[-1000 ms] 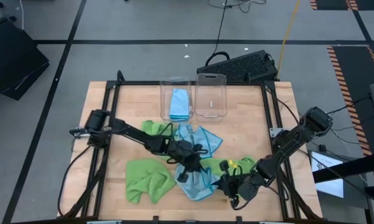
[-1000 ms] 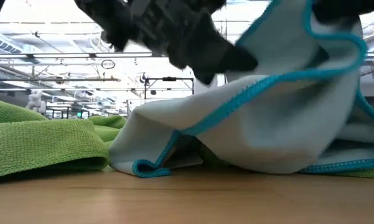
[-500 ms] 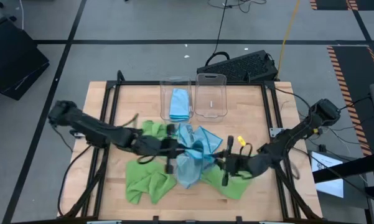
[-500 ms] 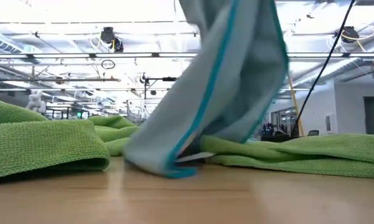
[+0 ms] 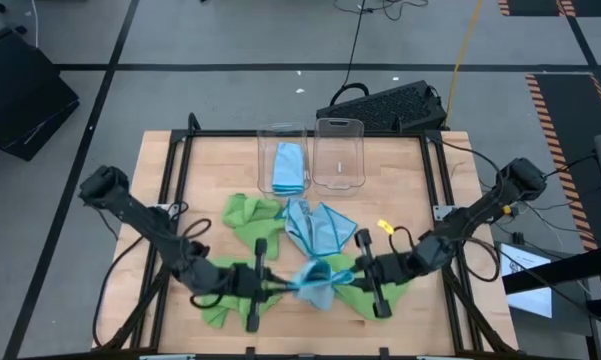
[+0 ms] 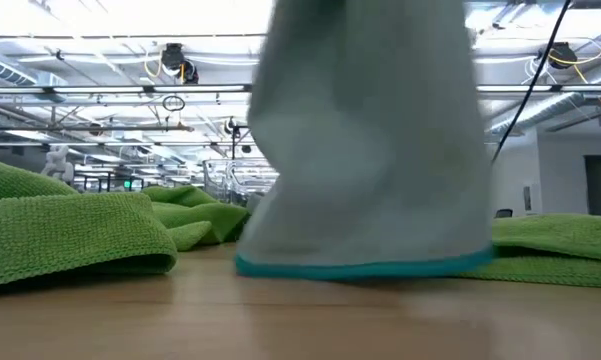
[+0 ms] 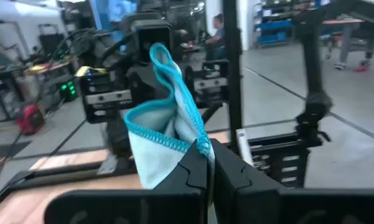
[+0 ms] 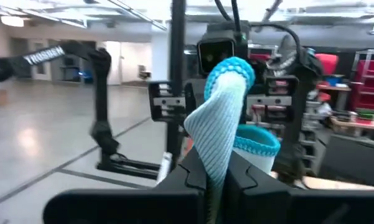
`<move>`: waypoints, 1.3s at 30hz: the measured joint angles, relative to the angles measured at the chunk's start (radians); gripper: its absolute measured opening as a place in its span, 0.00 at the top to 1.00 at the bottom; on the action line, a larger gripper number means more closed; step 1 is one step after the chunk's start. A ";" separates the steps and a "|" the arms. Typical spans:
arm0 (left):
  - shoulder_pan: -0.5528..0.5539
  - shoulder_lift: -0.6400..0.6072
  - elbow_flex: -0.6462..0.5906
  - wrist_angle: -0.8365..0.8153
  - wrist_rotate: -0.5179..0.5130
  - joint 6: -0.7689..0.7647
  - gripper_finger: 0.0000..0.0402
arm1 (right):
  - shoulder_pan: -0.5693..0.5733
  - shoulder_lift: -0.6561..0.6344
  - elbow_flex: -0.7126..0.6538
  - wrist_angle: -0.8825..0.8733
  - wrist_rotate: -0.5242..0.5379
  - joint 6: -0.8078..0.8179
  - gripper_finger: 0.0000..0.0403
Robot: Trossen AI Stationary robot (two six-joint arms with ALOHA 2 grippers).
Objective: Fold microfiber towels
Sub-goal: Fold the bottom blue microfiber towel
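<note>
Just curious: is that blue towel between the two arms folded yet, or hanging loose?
Hanging loose, unfolded. The blue towel droops between the left end effector and the right end effector, its hem near the table.

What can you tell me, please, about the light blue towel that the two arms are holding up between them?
The light blue towel is a soft, fuzzy cloth with a brighter teal stitched edge. It hangs bunched between the left gripper and the right gripper, each shut on a pinched part. It is near the table's front edge, above green towels. In the low view its bottom hem sits at the wooden surface.
</note>
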 joint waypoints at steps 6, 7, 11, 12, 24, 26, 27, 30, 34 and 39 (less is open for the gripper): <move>-0.034 0.100 0.213 -0.157 -0.112 0.057 0.99 | 0.022 0.044 0.155 -0.175 0.089 -0.052 0.99; -0.041 0.113 0.253 -0.214 -0.153 0.060 0.99 | 0.024 0.044 0.179 -0.231 0.133 -0.059 0.99; -0.055 0.123 0.352 -0.396 -0.304 0.022 0.99 | 0.033 0.022 0.246 -0.404 0.264 -0.075 0.99; -0.057 0.118 0.362 -0.424 -0.325 0.000 0.99 | 0.033 0.011 0.253 -0.422 0.269 -0.074 0.99; -0.063 0.100 0.365 -0.532 -0.126 -0.194 0.99 | 0.067 -0.008 0.252 -0.482 0.152 0.049 0.99; -0.063 0.100 0.365 -0.537 -0.126 -0.184 0.99 | 0.072 -0.007 0.252 -0.479 0.147 0.053 0.99; -0.063 0.098 0.365 -0.551 -0.131 -0.173 0.99 | 0.072 -0.007 0.252 -0.492 0.147 0.057 0.99; -0.062 0.081 0.365 -0.650 -0.160 -0.177 0.99 | 0.066 -0.007 0.252 -0.554 0.156 0.081 0.99; -0.017 0.074 0.366 -0.811 -0.174 -0.286 0.99 | 0.032 -0.007 0.252 -0.666 0.163 0.148 0.99; 0.079 0.087 0.359 -0.982 -0.185 -0.354 0.99 | -0.080 -0.007 0.187 -0.706 0.150 0.132 0.99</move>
